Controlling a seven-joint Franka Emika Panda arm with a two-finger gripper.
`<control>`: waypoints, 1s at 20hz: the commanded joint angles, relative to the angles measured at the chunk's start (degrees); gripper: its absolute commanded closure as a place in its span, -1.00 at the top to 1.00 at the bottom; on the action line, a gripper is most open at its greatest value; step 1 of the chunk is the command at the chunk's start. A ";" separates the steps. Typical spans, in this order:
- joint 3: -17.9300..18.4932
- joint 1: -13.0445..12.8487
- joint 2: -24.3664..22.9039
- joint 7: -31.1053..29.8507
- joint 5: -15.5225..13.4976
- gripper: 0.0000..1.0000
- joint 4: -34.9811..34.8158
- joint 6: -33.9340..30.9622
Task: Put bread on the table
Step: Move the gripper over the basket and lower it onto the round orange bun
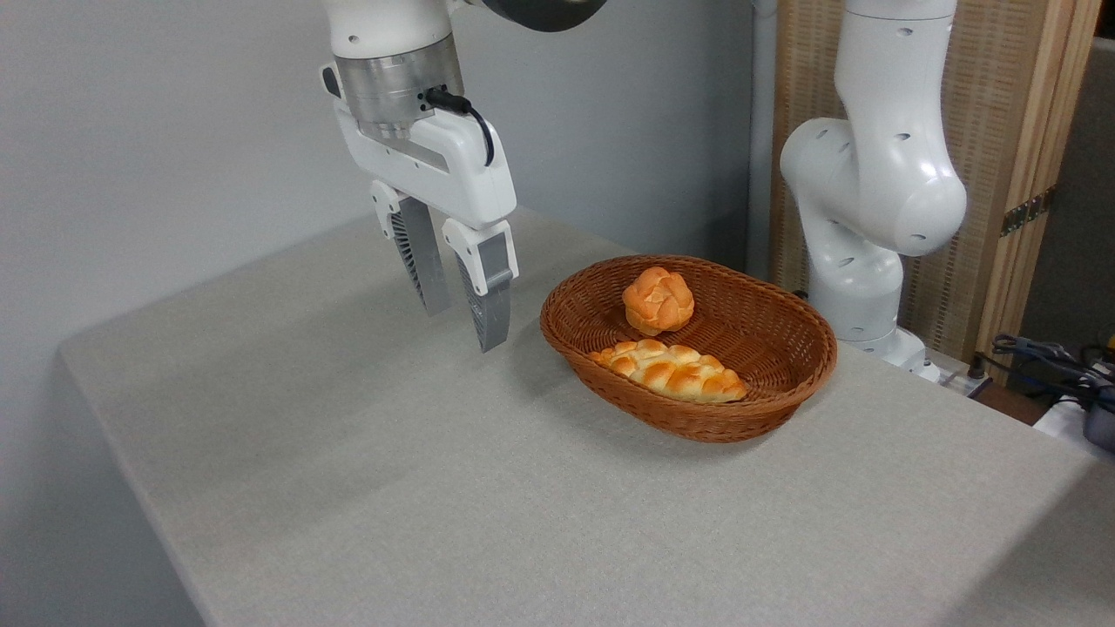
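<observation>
The gripper (465, 329) hangs above the grey table (366, 488), left of everything else, its two fingers spread apart with nothing between them. Just to its right stands a brown wicker basket (766, 396), whose near rim rises between the fingers and the food inside. The bread (658, 300), a small round orange bun, sits in the far part of the basket, to the right of the gripper and well apart from it. A longer, paler braided loaf (671, 370) lies in front of the bun. Behind the basket stands the white arm base (858, 261). At the far right edge, dark cables (1050, 357) are cut off and hard to make out.
</observation>
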 commanded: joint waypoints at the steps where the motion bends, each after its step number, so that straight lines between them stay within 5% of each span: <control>1: 0.13 -0.25 0.27 -0.37 0.06 1.00 0.70 -1.95; 11: -1.45 -2.62 0.45 -0.55 0.06 1.00 -2.36 -5.64; 20: -1.45 -4.29 -11.50 0.33 0.06 1.00 -17.75 -10.11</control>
